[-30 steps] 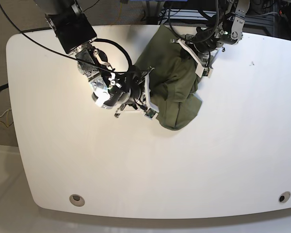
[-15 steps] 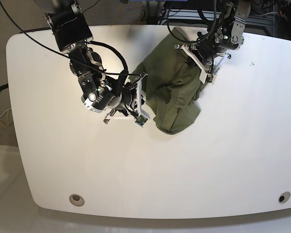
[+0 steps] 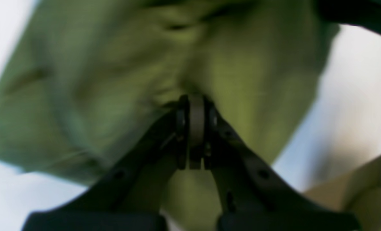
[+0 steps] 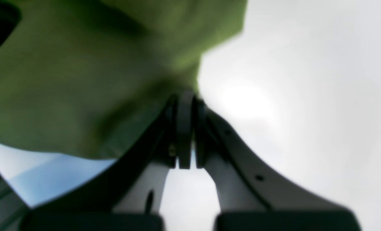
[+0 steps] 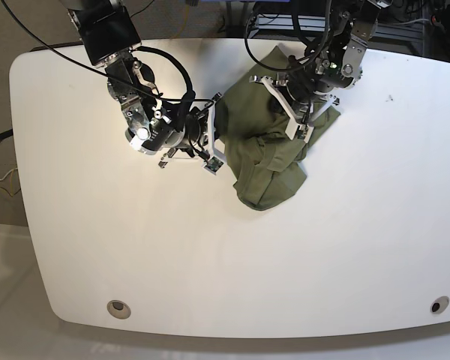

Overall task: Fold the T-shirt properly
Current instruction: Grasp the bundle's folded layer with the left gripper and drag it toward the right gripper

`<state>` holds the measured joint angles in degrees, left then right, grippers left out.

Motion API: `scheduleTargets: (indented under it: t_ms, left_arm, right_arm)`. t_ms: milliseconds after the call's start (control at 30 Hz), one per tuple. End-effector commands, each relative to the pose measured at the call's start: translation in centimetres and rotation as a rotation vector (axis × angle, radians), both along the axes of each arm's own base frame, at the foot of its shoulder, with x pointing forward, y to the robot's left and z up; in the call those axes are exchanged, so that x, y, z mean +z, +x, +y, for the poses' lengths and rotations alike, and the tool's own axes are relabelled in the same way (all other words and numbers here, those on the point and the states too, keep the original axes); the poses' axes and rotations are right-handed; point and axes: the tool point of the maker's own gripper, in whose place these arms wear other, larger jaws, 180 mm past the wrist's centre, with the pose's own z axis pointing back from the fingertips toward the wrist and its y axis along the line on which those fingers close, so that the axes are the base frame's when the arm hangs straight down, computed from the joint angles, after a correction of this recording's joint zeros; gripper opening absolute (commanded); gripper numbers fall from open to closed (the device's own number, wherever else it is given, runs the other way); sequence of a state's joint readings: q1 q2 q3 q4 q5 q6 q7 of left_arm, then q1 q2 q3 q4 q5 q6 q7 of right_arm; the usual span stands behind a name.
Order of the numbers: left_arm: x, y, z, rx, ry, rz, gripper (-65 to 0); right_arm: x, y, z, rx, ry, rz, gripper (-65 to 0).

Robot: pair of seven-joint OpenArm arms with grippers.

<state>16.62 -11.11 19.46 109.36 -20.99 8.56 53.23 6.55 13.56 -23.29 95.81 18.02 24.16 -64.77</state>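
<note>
The olive-green T-shirt [image 5: 274,154] lies bunched in a crumpled heap at the back middle of the white table [image 5: 210,255]. My right gripper [image 5: 214,120], on the left of the base view, is shut on the heap's left edge. In the right wrist view the T-shirt [image 4: 81,80] runs into the closed right gripper [image 4: 185,98]. My left gripper [image 5: 291,118] reaches in from the back right and is shut and empty above the shirt. The left wrist view shows the T-shirt [image 3: 113,80] beneath the shut left gripper [image 3: 192,102]. Both wrist views are blurred.
Black cables [image 5: 172,64] loop over the table beside the right arm. Dark equipment [image 5: 405,22] stands behind the back edge. A round hole [image 5: 119,307] sits near the front left corner and another hole [image 5: 436,305] near the front right.
Both grippers have stayed shut. The right arm has moved back and left, the left gripper has swung left over the shirt, and the heap has stayed in about the same place.
</note>
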Motion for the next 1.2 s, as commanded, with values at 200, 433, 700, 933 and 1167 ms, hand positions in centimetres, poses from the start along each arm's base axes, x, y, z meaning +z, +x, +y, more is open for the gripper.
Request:
scheduleTargets:
  t_ms: [200, 433, 700, 933, 1167]
  left_arm:
    - [1.3, 0.7, -1.5, -0.010, -0.038, -0.004, -65.0]
    - [2.0, 1.8, -1.5, -0.010, -0.040, -0.033, -65.0]
    - [3.0, 3.3, -1.6, -0.012, -0.040, -0.074, -65.0]
    - [3.8, 4.9, -1.5, -0.011, -0.036, -0.114, -65.0]
    - [3.8, 5.8, -1.3, -0.006, -0.028, -0.132, -65.0]
  right_arm:
    - [0.3, -0.1, 0.2, 0.001, 0.026, -0.016, -65.0]
    - [-0.6, -1.0, 0.4, -0.006, 0.048, 0.002, -65.0]
    - [-2.4, -1.7, 0.1, -0.018, 0.033, 0.059, -65.0]
    - [-2.8, -2.2, 0.5, -0.023, 0.053, 0.063, -65.0]
    - [-2.9, -2.3, 0.6, -0.025, 0.064, 0.062, -65.0]
